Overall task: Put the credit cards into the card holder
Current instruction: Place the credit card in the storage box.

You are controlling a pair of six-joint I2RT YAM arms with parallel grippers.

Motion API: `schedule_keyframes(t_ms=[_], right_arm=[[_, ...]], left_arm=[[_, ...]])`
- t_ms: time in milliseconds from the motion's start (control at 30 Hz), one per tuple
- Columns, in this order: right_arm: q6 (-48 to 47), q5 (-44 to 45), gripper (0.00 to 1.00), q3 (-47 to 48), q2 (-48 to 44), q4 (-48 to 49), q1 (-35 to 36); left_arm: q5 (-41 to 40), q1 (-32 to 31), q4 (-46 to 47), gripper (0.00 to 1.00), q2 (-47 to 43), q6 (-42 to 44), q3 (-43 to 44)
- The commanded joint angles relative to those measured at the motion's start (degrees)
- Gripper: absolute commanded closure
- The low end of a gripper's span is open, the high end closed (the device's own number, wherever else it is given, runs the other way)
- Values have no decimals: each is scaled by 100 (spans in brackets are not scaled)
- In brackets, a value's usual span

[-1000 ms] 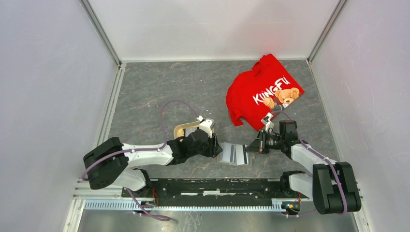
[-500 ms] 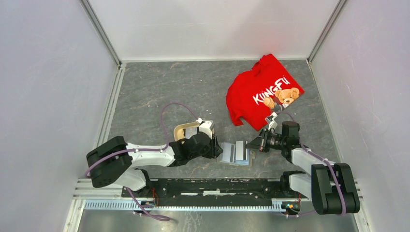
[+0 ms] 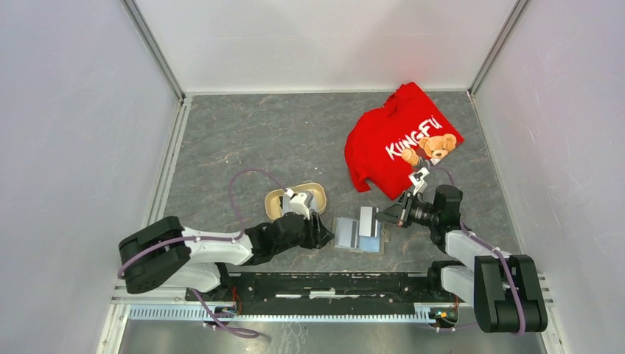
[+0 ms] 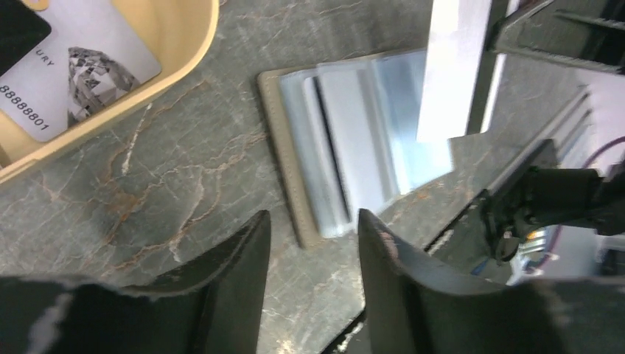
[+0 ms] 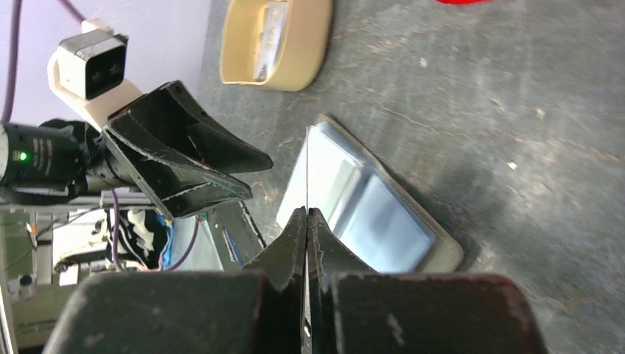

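Around the workspace stand plain white walls (image 3: 324,44), enclosing a grey marbled table (image 3: 250,140). At the far right of the table lies a crumpled red shirt (image 3: 402,140) printed with a bear and lettering. A beige oval tray (image 3: 274,200) sits left of centre, nearer the arms. The left wrist view shows it holding a pale card (image 4: 81,74) with a diamond print and a row of digits, and a dark card (image 4: 18,26) at the tray's far corner.

Just right of the tray, and apart from it, the card holder (image 3: 346,240) lies open and face up at the near middle of the table. Its long axis runs left to right, slightly skewed, and its shiny pockets and dark stripe (image 4: 330,155) run across that axis.

The right gripper (image 3: 381,216) reaches in from the right, its fingers (image 5: 284,251) pressed together on a pale grey-white credit card (image 3: 366,221). The card is held on edge over the holder's right half, its long axis running from the far side to the near side of the table. Whether its edge touches the pocket cannot be told.

The left gripper (image 3: 322,234) sits low at the holder's left edge, its fingers (image 4: 236,273) spread apart and holding nothing.
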Motion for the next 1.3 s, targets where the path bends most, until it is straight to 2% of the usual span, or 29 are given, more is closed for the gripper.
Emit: schedule_keyframes(t_ms=[0,67,100,167,267,400,500,700,867,933,1100,1200,1267], right_arm=[[-621,-807,100,105,-242,885,-25],[-1207,-1077,100,395,-238,451,-25],[-1170,-1180,100,446,-221,522,-21],[-976,-1460,100,489,-187,762,-20],[-906,-1829,100,528,-256,946,7],[-1322,-2109,100,644,-463,597,158],[-2091,-2245,100,890,-548,-254,219],[-3628,-2630,100,1491,-270,-2052,248],[-6203,-3215,100,2362,376,-4799,249],[-6926,-3184,100,2669,596,-5558,247],[-7043,-3178,100,2675,709,-5674,249],[-7017,-3219,100,2653,712,-5647,246],[-7019,-3226,100,2652,716,-5645,246]], left_arm=[[200,-37,808,36,-749,535,3],[444,-19,1124,21,-1055,811,-30],[605,10,1321,17,-1116,886,-64],[1100,75,1870,15,-1064,1076,-130],[1595,141,2082,15,-816,1480,-32],[2307,255,2688,18,-291,1849,66],[2807,278,3478,20,122,1955,58],[3259,278,3719,27,988,1967,496],[3483,278,4157,34,1589,1760,754],[3494,282,4454,38,1734,1685,756],[3148,281,4690,40,1847,1677,644],[3073,282,5225,41,2033,1542,589],[3150,278,5550,48,2244,1384,678]])
